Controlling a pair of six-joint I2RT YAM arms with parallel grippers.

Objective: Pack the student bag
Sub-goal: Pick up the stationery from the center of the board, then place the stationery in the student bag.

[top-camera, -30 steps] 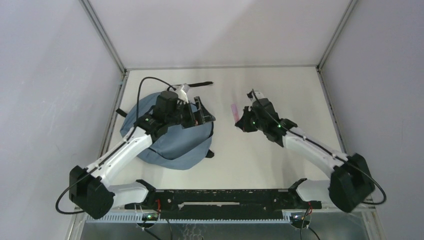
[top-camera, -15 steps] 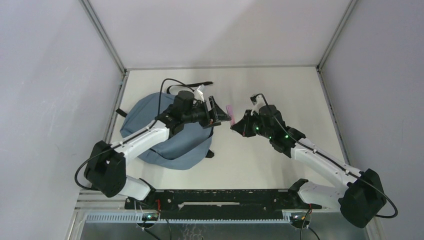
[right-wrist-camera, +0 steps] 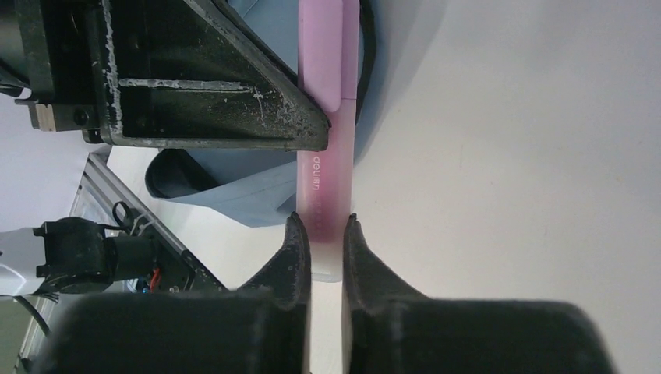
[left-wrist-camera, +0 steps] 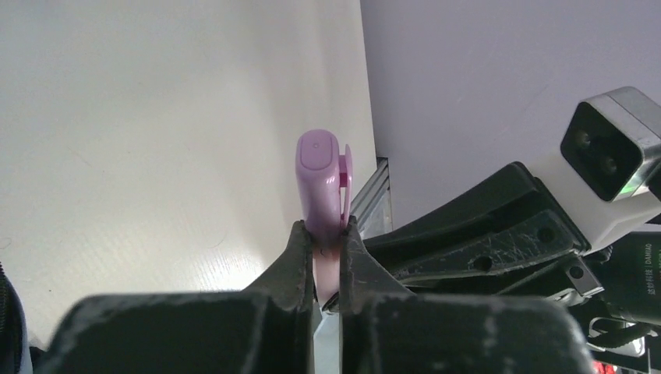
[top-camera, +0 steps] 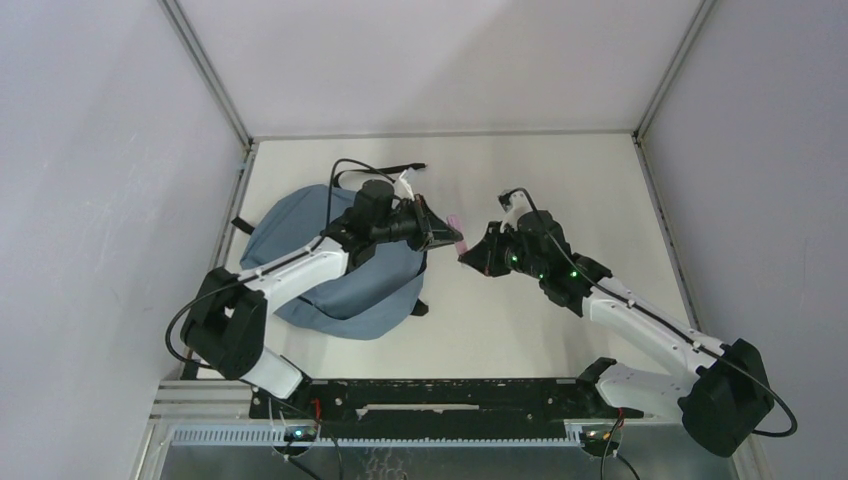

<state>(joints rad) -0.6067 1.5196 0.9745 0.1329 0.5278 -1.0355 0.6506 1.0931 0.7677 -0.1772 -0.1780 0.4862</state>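
Student bag: the soft slate-blue fabric student bag (top-camera: 285, 225) with black straps lies on the left side of the white table (top-camera: 520, 320), partly under the left arm's forearm.

Left gripper: the left gripper (left-wrist-camera: 321, 234) reaches right, past the bag's right edge, toward the middle of the table. Its jaws are pinched nearly together on the capped end of a pale pink plastic marker pen (left-wrist-camera: 319, 167).

Marker pen: held clear of the table between the two arms, just right of the bag, with a grip on each end.

Right gripper: the right gripper (right-wrist-camera: 322, 226) meets it from the right, jaws clamped narrowly on the translucent tail end of the marker pen (right-wrist-camera: 323, 179).

Just changed: a second ago the left gripper hovered over the bag with its jaws spread wide. It has since swung across to the pen and closed on it. The right gripper's hold has not altered.

Meaning for the task: this looks like a handover caught midway. The left arm, nearer the bag, now has the pen, so the right gripper likely needs to let go before the pen can go into the bag.

Risk: pulling away while both arms clamp could twist the pen loose.
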